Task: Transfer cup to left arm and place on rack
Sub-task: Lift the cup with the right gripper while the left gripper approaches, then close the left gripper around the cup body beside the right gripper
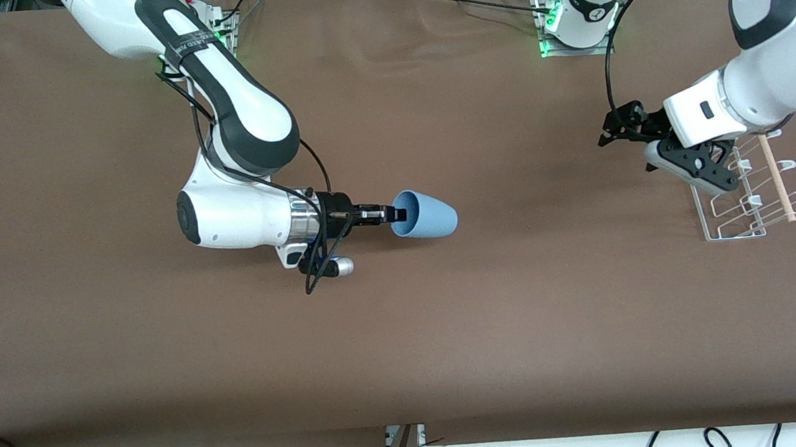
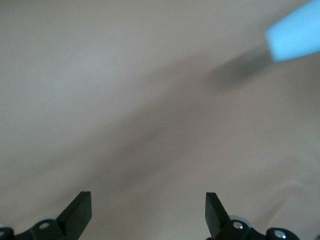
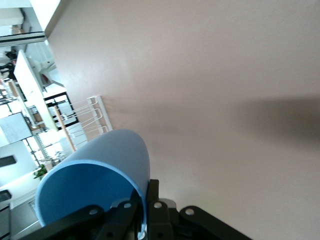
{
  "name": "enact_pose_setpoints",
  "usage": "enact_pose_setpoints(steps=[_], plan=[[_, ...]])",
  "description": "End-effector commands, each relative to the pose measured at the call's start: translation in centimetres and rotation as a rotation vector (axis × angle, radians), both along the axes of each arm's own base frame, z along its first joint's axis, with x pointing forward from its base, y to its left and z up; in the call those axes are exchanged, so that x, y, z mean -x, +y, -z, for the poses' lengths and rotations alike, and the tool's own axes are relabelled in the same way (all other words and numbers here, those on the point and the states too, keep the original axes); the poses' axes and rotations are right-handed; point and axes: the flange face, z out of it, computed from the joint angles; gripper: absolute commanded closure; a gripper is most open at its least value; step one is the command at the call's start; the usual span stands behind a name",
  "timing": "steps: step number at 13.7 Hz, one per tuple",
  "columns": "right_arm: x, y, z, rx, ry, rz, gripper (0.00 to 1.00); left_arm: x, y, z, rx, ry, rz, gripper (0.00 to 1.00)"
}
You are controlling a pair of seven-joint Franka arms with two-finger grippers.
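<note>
Light-blue plastic marks the cup (image 1: 424, 214), which lies sideways in the air over the middle of the brown table (image 1: 451, 334), its open mouth turned toward the right arm's end and its base toward the left arm's end. The right claw (image 1: 395, 214) has closed on the cup's rim, one finger inside the mouth and one outside, as the right wrist view shows (image 3: 142, 227) with the cup (image 3: 95, 185) filling the foreground. The left claw (image 1: 700, 175) hangs over bare table beside the white wire rack (image 1: 750, 211) at the left arm's end of the table; its fingers (image 2: 77, 212) stand wide apart with nothing between them. A wooden dowel (image 1: 776, 176) runs across the top of the rack. The cup and the rack are well apart.
</note>
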Motion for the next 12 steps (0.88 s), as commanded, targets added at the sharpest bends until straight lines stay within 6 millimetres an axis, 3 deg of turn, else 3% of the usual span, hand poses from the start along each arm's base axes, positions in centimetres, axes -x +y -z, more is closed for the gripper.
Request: enact_pose_setpoints(steps=[1, 3, 6, 12], plan=[[-0.1, 2.3, -1.1, -0.062, 0.009, 0.008, 1.00, -2.8, -0.9, 1.3, 0.126, -0.057, 0.111, 0.00], [0.2, 3.8, -1.2, -0.073, 0.000, 0.001, 1.00, -3.8, -3.1, 3.1, 0.202, -0.122, 0.231, 0.00], [0.5, 4.4, -0.9, -0.090, 0.012, 0.014, 1.00, -4.7, -5.4, 5.9, 0.322, -0.207, 0.410, 0.00], [0.7, 4.8, -0.9, -0.106, 0.024, 0.018, 1.00, -5.0, -8.3, 5.9, 0.446, -0.447, 0.661, 0.00]])
